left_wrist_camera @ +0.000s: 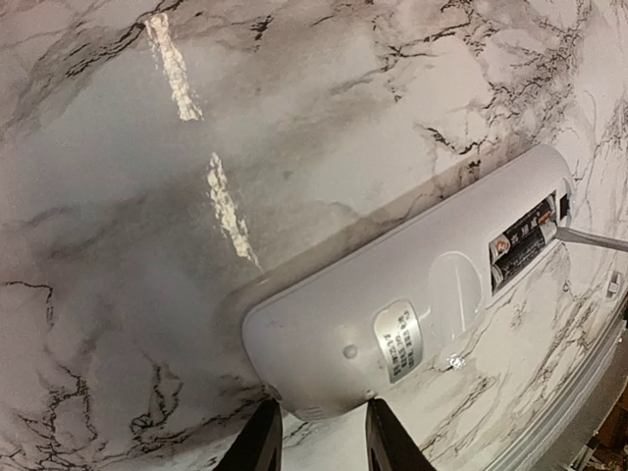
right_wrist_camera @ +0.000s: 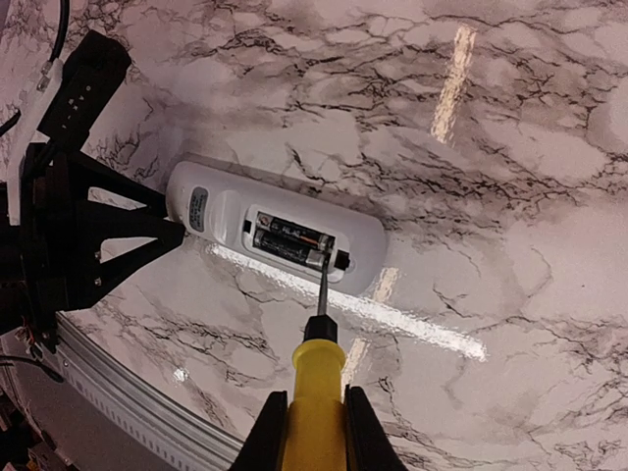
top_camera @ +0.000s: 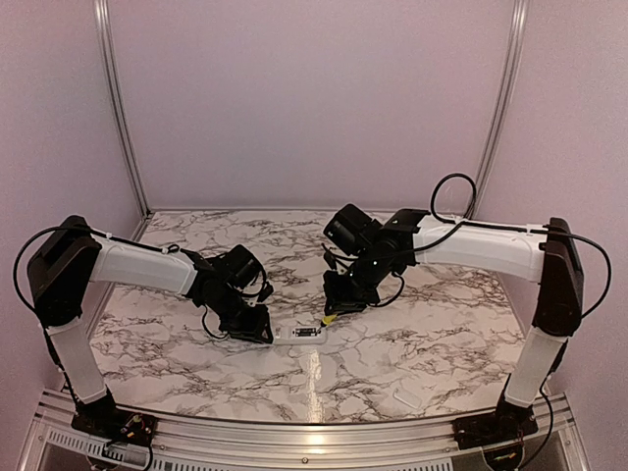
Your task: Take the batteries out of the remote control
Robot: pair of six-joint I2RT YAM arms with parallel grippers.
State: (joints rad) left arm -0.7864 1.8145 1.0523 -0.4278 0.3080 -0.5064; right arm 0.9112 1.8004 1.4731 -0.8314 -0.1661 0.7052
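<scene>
Looking at the surface (top_camera: 196,363), where does the remote control (top_camera: 299,334) lie?

About midway between the left and right edges, somewhat closer to the near edge than the far one, lying lengthwise along the near edge. Its back faces up, and the battery recess is uncovered.

And the batteries (right_wrist_camera: 292,243)?

Both are in the recess, side by side and lengthwise along the remote. The left wrist view shows them too (left_wrist_camera: 522,245), towards the end of the remote that points to the right edge.

What are the left jaws doing?

They stand only narrowly apart. The fingertips (left_wrist_camera: 265,437) are closing on either side of the remote's rounded end, the one towards the left edge, but they do not grip it yet.

And the right jaws?

They are clamped on the yellow handle of a screwdriver (right_wrist_camera: 317,378), with a finger on each side of it. The shaft points away from the jaws, and its tip sits in the recess at the end of the batteries nearest the right edge. I cannot tell whether the tip touches a battery or only the wall of the recess.

Is anything else lying there?

A small flat white cover piece (top_camera: 404,397) lies towards the near right corner, well apart from the remote and both arms.
</scene>
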